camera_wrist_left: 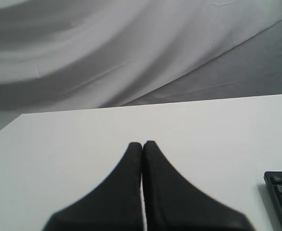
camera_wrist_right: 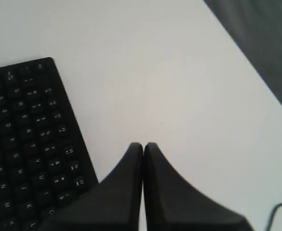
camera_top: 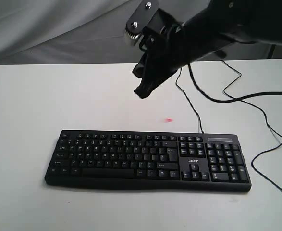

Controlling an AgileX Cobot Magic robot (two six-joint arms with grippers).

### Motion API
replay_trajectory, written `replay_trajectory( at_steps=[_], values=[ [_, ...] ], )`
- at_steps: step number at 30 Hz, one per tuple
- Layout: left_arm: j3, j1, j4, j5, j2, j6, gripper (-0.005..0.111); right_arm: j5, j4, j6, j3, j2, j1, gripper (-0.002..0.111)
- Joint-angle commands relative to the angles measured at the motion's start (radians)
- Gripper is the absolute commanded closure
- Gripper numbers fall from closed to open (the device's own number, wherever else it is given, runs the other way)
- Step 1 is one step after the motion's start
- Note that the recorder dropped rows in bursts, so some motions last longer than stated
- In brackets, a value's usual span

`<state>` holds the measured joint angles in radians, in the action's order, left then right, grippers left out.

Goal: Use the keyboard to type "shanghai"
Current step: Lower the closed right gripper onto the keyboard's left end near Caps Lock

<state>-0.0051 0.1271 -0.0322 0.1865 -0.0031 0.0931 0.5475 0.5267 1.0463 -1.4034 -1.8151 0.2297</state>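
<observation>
Black acer keyboard [camera_top: 148,161] flat on the white table [camera_top: 35,96], near its front edge, legends readable for typing. Right gripper [camera_top: 141,92] hanging above and behind it, jaws pressed together, probably to poke single keys. Left gripper [camera_wrist_left: 142,144] likewise closed, off the keyboard's end.

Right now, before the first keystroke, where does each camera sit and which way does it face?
Exterior view: raised on the typist's side, looking down over the keyboard and white table toward grey cloth; only the right arm and right gripper show.
Left wrist view: on the left arm, facing along the shut left gripper across the table to the cloth.
Right wrist view: on the right arm, facing down past its shut gripper onto the keyboard.
Shared: the keyboard, in all three.
</observation>
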Motion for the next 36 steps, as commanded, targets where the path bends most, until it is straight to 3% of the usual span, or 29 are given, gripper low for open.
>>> replay_trajectory(
  at_steps=[1,7,12,25,31,36],
  values=[
    [0.005,-0.004,0.001,-0.003,0.003,-0.003,0.106,0.015,0.179,0.207,-0.007,-0.068,0.003,0.108],
    [0.005,-0.004,0.001,-0.003,0.003,-0.003,0.106,0.132,0.442,0.469,-0.007,-0.155,0.003,0.108],
    [0.005,-0.004,0.001,-0.003,0.003,-0.003,0.106,0.211,0.582,0.550,-0.007,-0.210,0.011,0.108],
    [0.005,-0.004,0.001,-0.003,0.003,-0.003,0.106,0.086,0.578,0.621,-0.007,-0.267,0.181,0.108],
    [0.005,-0.004,0.001,-0.003,0.003,-0.003,0.106,-0.090,0.580,0.601,-0.007,-0.282,0.250,0.108],
    [0.005,-0.004,0.001,-0.003,0.003,-0.003,0.106,-0.060,0.575,0.543,-0.075,-0.320,0.259,0.108]
  ],
)
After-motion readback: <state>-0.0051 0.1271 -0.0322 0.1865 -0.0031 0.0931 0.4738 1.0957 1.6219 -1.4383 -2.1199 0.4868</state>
